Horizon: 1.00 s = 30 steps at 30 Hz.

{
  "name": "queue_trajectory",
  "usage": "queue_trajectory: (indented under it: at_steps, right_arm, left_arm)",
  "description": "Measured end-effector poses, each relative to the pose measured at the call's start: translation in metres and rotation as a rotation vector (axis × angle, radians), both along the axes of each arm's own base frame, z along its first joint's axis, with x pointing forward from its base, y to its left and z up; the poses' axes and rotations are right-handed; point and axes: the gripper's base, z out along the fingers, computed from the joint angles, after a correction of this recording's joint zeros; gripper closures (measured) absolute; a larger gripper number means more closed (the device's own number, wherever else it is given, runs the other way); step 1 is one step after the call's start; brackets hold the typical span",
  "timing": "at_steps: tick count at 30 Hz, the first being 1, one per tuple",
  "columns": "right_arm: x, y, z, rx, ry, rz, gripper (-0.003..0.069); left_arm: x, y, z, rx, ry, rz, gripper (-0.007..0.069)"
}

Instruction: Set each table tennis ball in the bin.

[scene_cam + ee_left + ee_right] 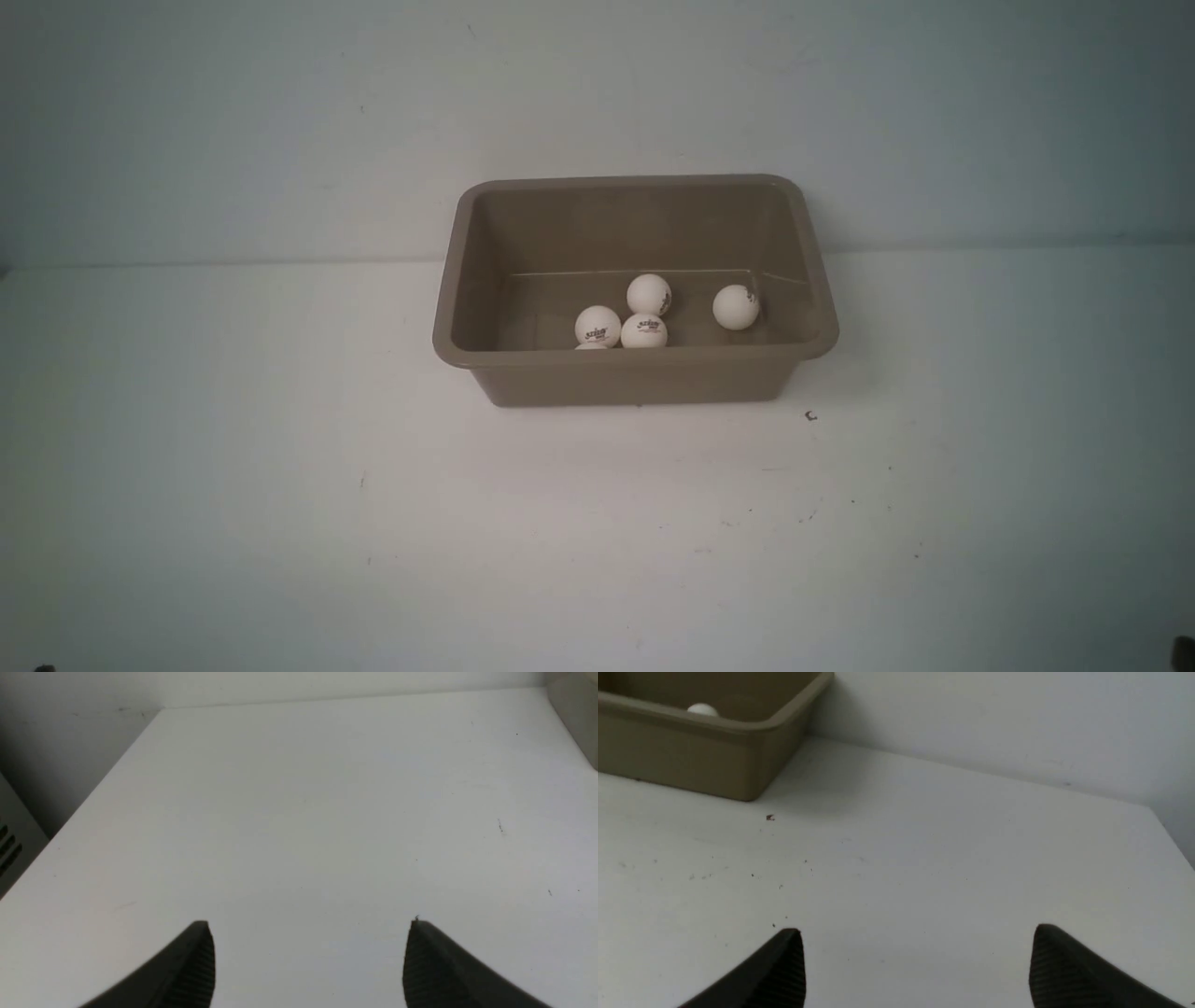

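Observation:
The taupe bin [635, 373] stands at the back middle of the white table. Several white table tennis balls lie on its floor: four bunched near the front wall [644, 330] and one apart to the right [736, 307]. In the right wrist view the bin [691, 751] shows with the top of one ball [703, 709] over its rim. My left gripper [310, 924] is open over bare table, nothing between its fingers. My right gripper [917, 931] is also open and empty, well short of the bin. Only a tip of each gripper reaches into the front view.
A wall rises right behind the bin. A small dark speck [810, 416] lies on the table by the bin's front right corner. In the left wrist view the table's edge [93, 798] drops off beside a grey vented housing [7, 844].

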Motion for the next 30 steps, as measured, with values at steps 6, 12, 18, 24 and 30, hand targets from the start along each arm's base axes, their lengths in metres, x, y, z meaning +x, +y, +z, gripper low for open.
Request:
queue_trajectory:
  at_steps: [6,12,18,24,30]
  right_arm:
    - [-0.0003,-0.0001,0.0003,0.123,0.000,-0.029,0.0070]
    - [-0.0003,-0.0001,0.0003,0.151,0.002,-0.035,0.0070]
    - [-0.0004,-0.0001,0.0004,0.177,0.001,-0.040,0.0070]
    - [-0.0004,-0.0001,0.0004,0.214,0.003,-0.049,0.0070]
    - [-0.0003,-0.0021,0.0002,0.195,0.001,-0.081,0.0070]
  left_arm:
    - [0.0000,0.0000,0.0000,0.000,0.000,0.000,0.0136]
    - [0.0000,0.0000,0.0000,-0.001,0.000,0.000,0.0136]
    - [0.0000,0.0000,0.0000,-0.001,0.000,0.000,0.0136]
    - [0.0000,0.0000,0.0000,-0.001,0.000,0.000,0.0136]
    - [0.0000,0.0000,0.0000,-0.001,0.000,0.000,0.0136]
